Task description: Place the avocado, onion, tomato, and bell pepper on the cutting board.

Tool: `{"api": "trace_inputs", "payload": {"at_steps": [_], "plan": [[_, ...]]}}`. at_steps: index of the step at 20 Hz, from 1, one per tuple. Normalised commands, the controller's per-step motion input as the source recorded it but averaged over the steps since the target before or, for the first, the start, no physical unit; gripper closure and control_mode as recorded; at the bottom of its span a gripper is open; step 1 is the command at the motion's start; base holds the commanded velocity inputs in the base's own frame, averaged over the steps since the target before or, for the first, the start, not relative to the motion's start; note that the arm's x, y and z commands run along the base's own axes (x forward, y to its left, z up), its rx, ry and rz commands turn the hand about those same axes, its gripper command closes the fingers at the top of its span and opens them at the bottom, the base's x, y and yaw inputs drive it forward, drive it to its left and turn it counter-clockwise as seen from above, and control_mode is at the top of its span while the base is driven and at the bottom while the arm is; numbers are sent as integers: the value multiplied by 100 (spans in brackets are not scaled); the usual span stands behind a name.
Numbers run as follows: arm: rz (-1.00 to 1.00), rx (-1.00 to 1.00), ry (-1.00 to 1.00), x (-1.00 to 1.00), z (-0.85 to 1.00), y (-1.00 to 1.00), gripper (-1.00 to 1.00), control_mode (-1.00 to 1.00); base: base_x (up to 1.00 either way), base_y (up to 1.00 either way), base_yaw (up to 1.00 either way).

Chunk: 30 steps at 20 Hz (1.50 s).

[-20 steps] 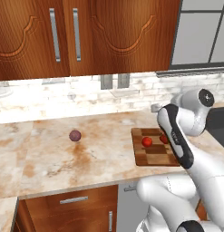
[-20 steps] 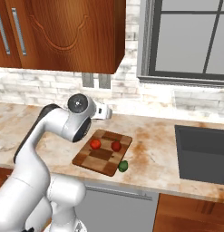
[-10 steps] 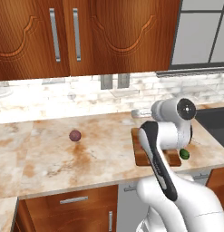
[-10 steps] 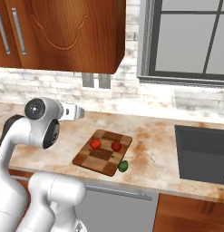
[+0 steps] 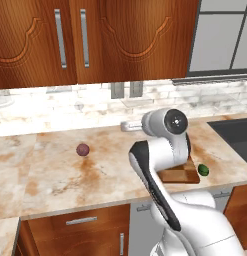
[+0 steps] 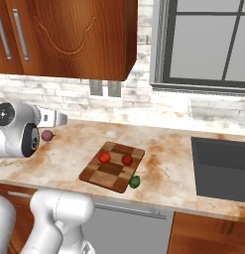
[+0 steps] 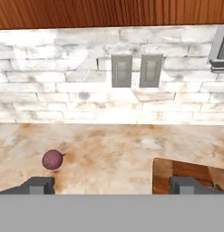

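My hand (image 7: 111, 186) is spread wide, holding nothing. The onion (image 7: 52, 159) on the counter (image 7: 113, 149) looks firm, smooth and roll-prone, so I'd pinch across its middle.

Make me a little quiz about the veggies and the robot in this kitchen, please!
1. True or false: the onion sits on the cutting board.
2. Which two vegetables are on the board? A) tomato and bell pepper B) avocado and onion C) onion and tomato
3. Fill in: the avocado lies on the counter beside the board's ____ edge (front or back).

Key: 1 false; 2 A; 3 front.
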Motion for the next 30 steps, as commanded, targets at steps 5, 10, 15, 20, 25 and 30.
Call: {"api": "trace_inputs", "payload": {"at_steps": [5, 10, 15, 20, 25, 30], "plan": [[0, 1, 5, 0, 21, 37, -100, -100, 0, 0, 0], [6, 12, 19, -2, -2, 23, -100, -100, 0, 0, 0], [5, 14, 19, 0, -31, 27, -100, -100, 0, 0, 0], [5, 4, 13, -2, -8, 28, -100, -100, 0, 0, 0], [2, -1, 2, 1, -14, 37, -100, -100, 0, 0, 0], [4, -4, 1, 2, -32, 33, -100, -100, 0, 0, 0]]}}
